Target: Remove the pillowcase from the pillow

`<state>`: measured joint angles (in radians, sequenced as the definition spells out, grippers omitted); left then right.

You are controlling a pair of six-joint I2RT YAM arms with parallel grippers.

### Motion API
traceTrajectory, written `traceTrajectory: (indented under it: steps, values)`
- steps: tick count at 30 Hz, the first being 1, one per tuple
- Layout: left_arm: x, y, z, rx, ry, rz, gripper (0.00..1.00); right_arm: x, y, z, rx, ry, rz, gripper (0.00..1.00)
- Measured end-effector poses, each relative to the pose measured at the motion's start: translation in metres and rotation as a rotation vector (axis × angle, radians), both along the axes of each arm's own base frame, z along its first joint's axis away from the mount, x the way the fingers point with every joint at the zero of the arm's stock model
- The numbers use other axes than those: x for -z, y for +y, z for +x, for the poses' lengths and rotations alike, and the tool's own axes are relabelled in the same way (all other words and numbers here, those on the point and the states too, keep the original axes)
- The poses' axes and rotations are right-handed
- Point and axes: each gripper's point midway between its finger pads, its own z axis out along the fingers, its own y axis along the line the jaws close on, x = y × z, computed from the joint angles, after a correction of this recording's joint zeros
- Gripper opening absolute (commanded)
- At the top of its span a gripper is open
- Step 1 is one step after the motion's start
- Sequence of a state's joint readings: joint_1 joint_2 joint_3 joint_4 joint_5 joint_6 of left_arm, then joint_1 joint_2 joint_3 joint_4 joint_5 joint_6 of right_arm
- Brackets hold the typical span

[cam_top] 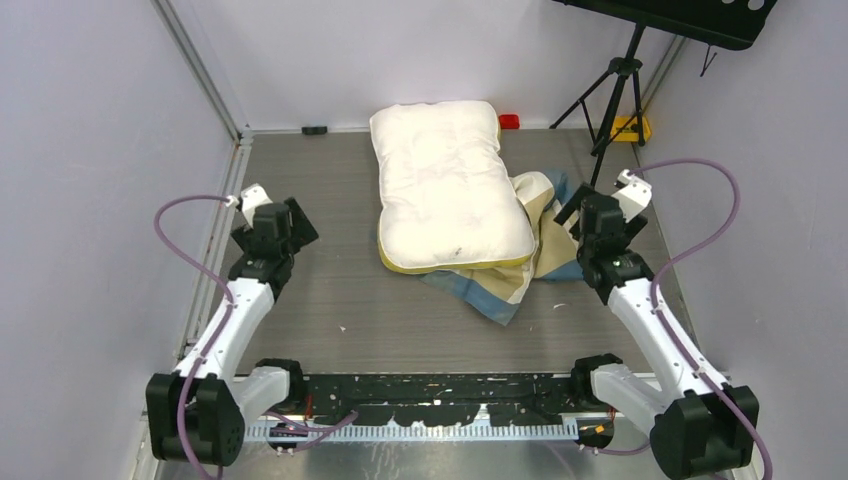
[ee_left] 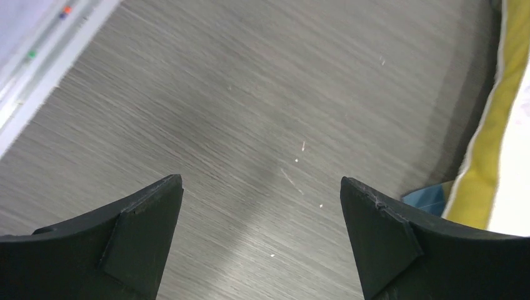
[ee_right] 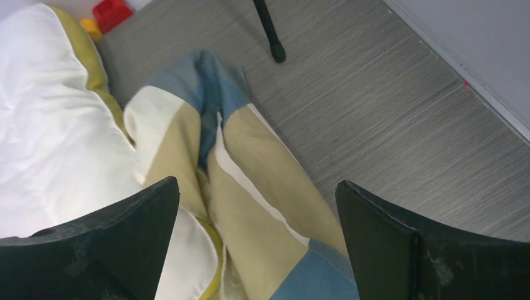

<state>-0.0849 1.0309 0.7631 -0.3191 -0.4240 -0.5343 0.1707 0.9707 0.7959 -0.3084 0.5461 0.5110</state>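
Left of the pillow point(cam_top: 445, 185), left fingers point(ee_left: 144, 231): spread wide and holding nothing, over bare worktop point(cam_top: 330, 200); probably held clear because nothing on this side needs gripping.
Right of the pillow, right fingers point(ee_right: 125, 231): spread wide and empty, hovering above crumpled fabric without touching it.
Pillowcase point(cam_top: 535, 250): bunched against the pillow's right and near edges, with one part tucked under the pillow's near corner.
Pillow: bare, with its cream quilting and yellow piping exposed, and partly resting on the pillowcase.
Judgement: the pillowcase looks fully off; only the pinned edge joins the two.
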Motion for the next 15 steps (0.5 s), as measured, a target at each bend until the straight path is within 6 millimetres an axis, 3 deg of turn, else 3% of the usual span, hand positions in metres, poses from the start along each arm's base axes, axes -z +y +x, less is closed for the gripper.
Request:
traceTrajectory:
  steps: [4,6,11,13,15]
  values:
    - [0.048,-0.006,-0.003,0.062,0.029,0.010,1.00,0.040,-0.005,-0.002,-0.006,0.023,-0.061,1.00]
    - [0.063,-0.008,-0.002,0.098,0.037,0.034,1.00,0.052,-0.013,-0.002,0.037,0.028,-0.091,1.00]
    - [0.068,-0.007,0.016,0.183,0.008,0.138,0.98,0.062,-0.021,0.022,0.066,0.011,-0.167,1.00]
    - [0.068,-0.008,0.027,0.196,-0.042,0.160,0.93,0.079,-0.021,0.031,0.059,0.005,-0.203,1.00]
    - [0.078,-0.009,0.030,0.217,-0.041,0.176,0.92,0.101,-0.022,0.027,0.037,0.025,-0.233,1.00]
